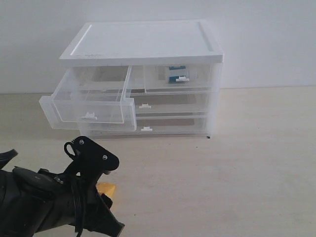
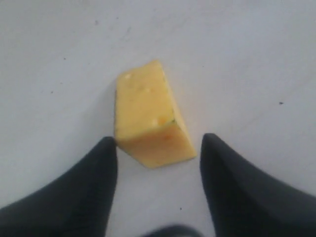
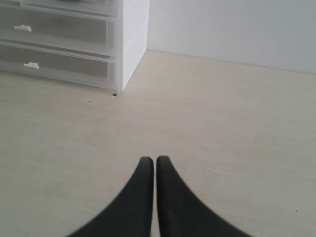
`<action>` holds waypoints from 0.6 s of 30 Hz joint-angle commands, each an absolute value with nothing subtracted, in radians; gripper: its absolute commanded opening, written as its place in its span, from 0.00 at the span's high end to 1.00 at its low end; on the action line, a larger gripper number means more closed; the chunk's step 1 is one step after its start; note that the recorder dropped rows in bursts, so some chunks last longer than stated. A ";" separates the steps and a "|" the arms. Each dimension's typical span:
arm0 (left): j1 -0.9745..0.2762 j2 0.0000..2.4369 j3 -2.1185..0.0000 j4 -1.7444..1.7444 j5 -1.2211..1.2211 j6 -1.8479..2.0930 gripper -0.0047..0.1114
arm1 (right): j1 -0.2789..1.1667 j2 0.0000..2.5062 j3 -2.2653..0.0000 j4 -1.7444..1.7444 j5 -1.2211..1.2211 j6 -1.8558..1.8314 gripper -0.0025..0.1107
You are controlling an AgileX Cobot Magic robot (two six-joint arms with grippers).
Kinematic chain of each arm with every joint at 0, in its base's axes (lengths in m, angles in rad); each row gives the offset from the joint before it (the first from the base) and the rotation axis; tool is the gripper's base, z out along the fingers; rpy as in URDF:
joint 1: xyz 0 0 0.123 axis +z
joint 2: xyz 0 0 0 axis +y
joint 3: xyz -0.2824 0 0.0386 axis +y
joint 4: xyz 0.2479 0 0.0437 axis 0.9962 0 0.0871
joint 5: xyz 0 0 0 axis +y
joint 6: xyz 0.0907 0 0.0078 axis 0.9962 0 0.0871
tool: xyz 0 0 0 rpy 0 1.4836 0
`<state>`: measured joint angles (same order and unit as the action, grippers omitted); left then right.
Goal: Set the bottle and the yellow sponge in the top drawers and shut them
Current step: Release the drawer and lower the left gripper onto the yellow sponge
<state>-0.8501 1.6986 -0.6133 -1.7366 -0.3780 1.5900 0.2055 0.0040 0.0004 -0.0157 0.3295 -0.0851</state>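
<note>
At the left, the left gripper [image 2: 159, 141] is spreading its fingers either side of the yellow sponge [image 2: 148, 123], which is lying on the table [image 1: 222, 163]. The left top drawer [image 1: 89, 101] is standing open. The right top drawer [image 1: 200, 79], closed, is holding the bottle [image 1: 176, 74]. The right gripper [image 3: 152, 161] is pressing its fingers together.

This is looking like a robotics test bench in a lab. A plain white wall [image 1: 266, 39] is running across the top of the exterior view. A pale, matte table [image 1: 237, 173] is filling the lower half, its surface showing only faint specks and scuffs. A small white-topped cabinet [image 1: 143, 44] of clear plastic is standing at upper centre, in front of that wall. A black robot arm [image 1: 44, 202], cabled and bolted, is reaching in at the lower left. The dark left gripper [image 2: 159, 140] and right gripper [image 3: 151, 163] are hanging over the same pale surface.
</note>
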 commanded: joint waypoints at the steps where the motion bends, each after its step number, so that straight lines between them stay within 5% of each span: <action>1: -0.856 1.719 -0.614 -1.744 -0.407 1.562 0.70 | 0.199 0.000 0.000 -0.013 0.322 -0.088 0.98; 7: -0.856 1.719 -0.614 -1.744 -0.365 1.562 0.93 | 0.199 0.000 0.000 -0.013 0.322 -0.088 0.98; 18: -0.856 1.654 -0.614 -1.744 -0.369 1.573 0.92 | 0.199 0.000 0.000 -0.013 0.322 -0.088 0.98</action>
